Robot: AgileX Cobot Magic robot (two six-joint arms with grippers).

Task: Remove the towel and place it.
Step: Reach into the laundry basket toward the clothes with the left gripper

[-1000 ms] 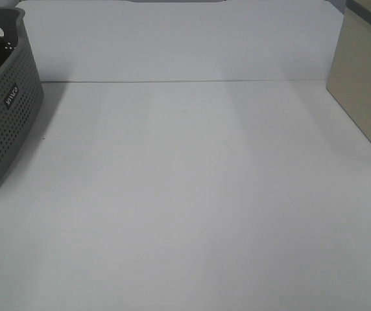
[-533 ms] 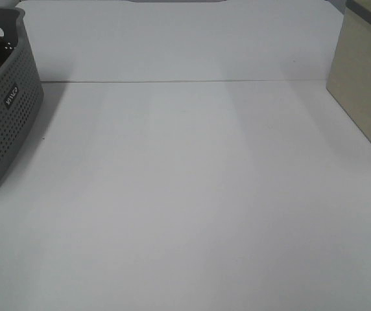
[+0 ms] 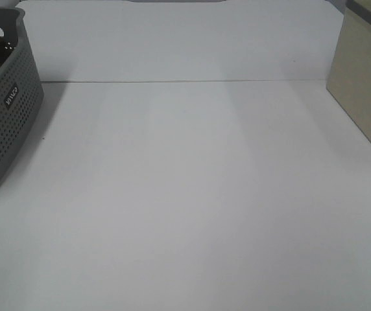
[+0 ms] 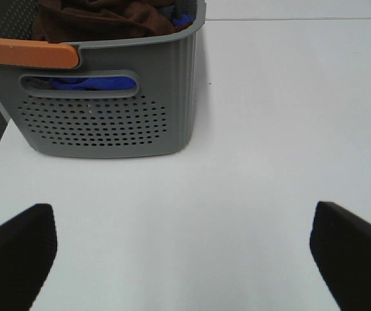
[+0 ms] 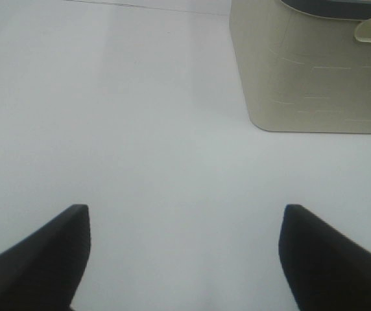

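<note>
The towel [image 4: 95,19] is bunched up inside the grey basket [image 4: 107,123], with some blue cloth [image 4: 180,15] in there too. The left gripper [image 4: 185,256] hangs just in front of the basket, jaws spread wide, holding nothing. The right gripper [image 5: 185,259] is well apart from the basket, also spread and empty. A beige bin [image 5: 309,71] sits across the table from the basket.

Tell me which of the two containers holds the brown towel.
The grey perforated basket on the left: the towel lies heaped inside. The beige bin on the right is solid-walled, its inside unseen.
</note>
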